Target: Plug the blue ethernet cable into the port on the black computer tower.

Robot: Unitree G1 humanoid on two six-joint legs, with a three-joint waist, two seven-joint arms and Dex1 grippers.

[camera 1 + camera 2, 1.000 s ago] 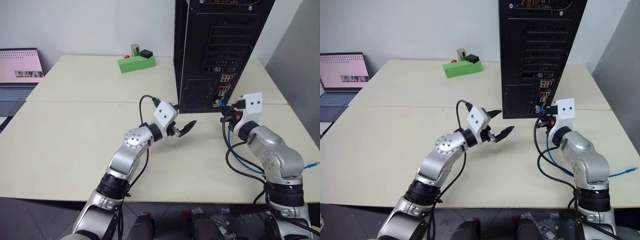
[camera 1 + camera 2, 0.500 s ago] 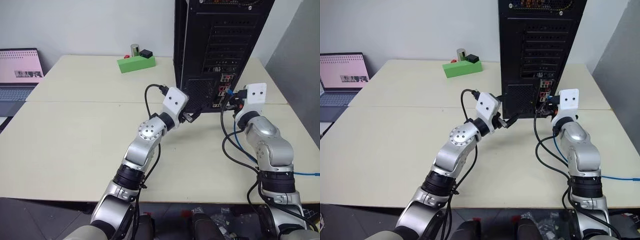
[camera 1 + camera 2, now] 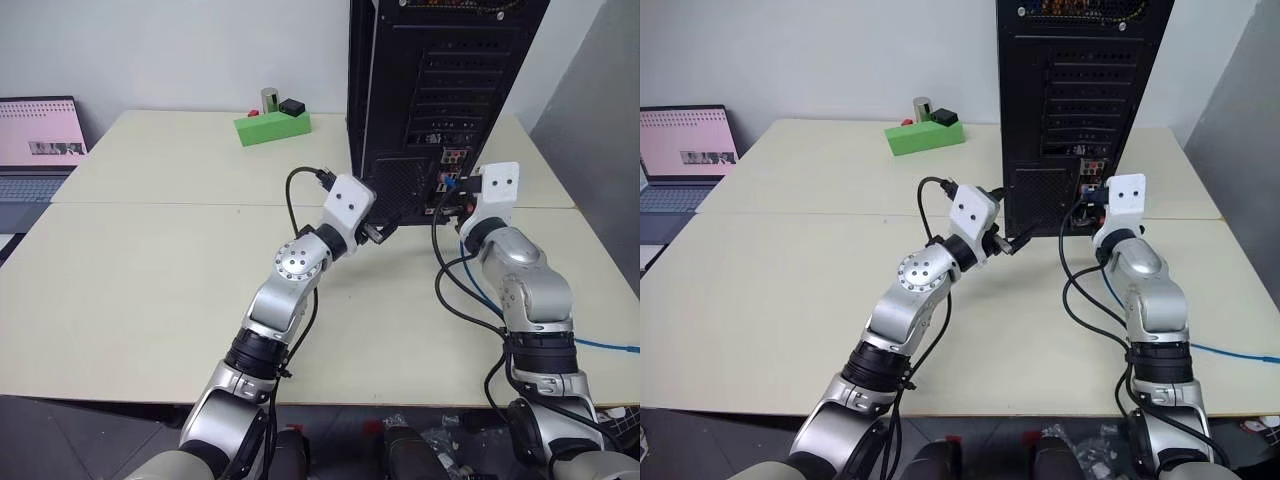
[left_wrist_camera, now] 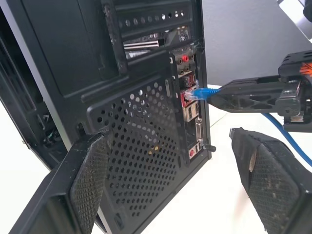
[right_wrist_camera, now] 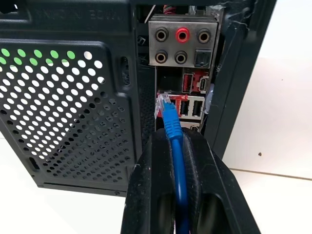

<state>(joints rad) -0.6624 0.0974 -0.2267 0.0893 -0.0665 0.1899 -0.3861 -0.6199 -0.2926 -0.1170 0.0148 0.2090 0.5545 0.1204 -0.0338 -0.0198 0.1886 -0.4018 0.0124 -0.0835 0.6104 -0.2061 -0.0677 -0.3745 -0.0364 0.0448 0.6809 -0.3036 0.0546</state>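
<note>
The black computer tower [image 3: 440,90] stands upright at the back of the table with its rear panel facing me. My right gripper [image 5: 170,141] is shut on the blue ethernet cable [image 5: 171,127] just behind the plug. The clear plug tip sits at the mouth of the red-framed port [image 4: 186,99], below the round audio jacks; how deep it sits I cannot tell. My left gripper [image 4: 168,136] is open, with one finger [image 4: 87,180] by the mesh grille's edge and the other off the tower's connector side. The rest of the cable trails over the table toward its right edge [image 3: 600,345].
A green block [image 3: 272,127] carrying a small cylinder and a black piece sits at the back left of the table. A laptop [image 3: 38,145] stands open at the far left. Black arm cables [image 3: 450,290] loop on the table below the right gripper.
Both arms have moved a little at the tower. The right gripper moved the plug a short way at the connector panel. The left gripper rose a little to the lower rear.
</note>
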